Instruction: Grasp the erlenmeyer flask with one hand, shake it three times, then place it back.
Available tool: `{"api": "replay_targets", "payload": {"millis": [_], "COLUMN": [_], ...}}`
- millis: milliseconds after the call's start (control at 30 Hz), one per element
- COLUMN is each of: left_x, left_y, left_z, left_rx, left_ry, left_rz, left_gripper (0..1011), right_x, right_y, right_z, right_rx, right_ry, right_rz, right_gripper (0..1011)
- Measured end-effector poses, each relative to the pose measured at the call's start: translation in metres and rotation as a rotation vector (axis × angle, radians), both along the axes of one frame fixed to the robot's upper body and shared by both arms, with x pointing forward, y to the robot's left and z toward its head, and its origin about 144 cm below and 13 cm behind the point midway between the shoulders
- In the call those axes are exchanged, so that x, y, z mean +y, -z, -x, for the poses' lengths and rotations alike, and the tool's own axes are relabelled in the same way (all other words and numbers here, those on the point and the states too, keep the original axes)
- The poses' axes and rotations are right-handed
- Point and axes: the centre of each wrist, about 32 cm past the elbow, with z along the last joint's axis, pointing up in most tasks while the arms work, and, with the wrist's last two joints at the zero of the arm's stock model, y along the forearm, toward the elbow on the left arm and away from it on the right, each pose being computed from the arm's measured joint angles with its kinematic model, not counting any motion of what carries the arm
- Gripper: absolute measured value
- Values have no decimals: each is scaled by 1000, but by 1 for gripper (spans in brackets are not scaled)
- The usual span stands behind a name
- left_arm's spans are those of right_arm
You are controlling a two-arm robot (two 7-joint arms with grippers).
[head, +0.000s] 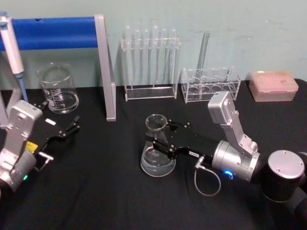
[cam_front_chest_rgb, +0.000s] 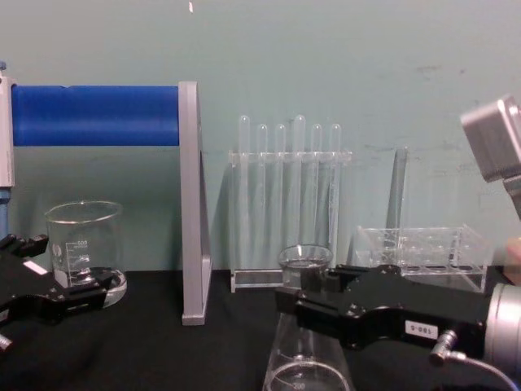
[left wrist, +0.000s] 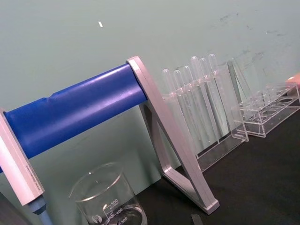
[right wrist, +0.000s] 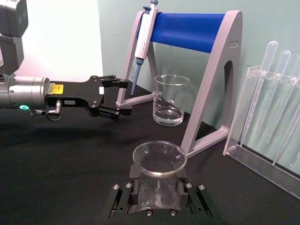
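Observation:
The erlenmeyer flask (head: 157, 158) is clear glass with a wide base and stands upright on the black table, just right of its middle. My right gripper (head: 158, 140) reaches in from the right, its fingers (right wrist: 123, 197) on both sides of the flask (right wrist: 158, 161) below the flared rim, shut on it. From the chest, that black hand (cam_front_chest_rgb: 313, 308) crosses the flask (cam_front_chest_rgb: 306, 358) at the neck. My left gripper (head: 73, 127) rests at the left of the table, open with nothing in it, also seen at left gripper (right wrist: 119, 98) and left gripper (cam_front_chest_rgb: 49, 281).
A glass beaker (head: 58, 89) stands at the back left under a pipette stand with a blue bar (head: 53, 31) and a grey leg (head: 108, 72). A test tube rack (head: 149, 62), a second clear rack (head: 211, 84) and a pink box (head: 273, 86) line the back.

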Motion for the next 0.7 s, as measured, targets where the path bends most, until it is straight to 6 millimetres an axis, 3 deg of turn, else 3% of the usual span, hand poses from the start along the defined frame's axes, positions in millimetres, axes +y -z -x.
{"api": "replay_targets", "payload": {"millis": [700], "left_x": [0], "left_y": [0], "left_z": [0], "left_rx": [0], "left_ry": [0], "left_rz": [0], "left_gripper": [1001], "right_x": [1], "right_y": [1], "right_z": [-3], "right_rx": [10], "right_ry": [-1], "right_rz": [9], "right_gripper": [453]}}
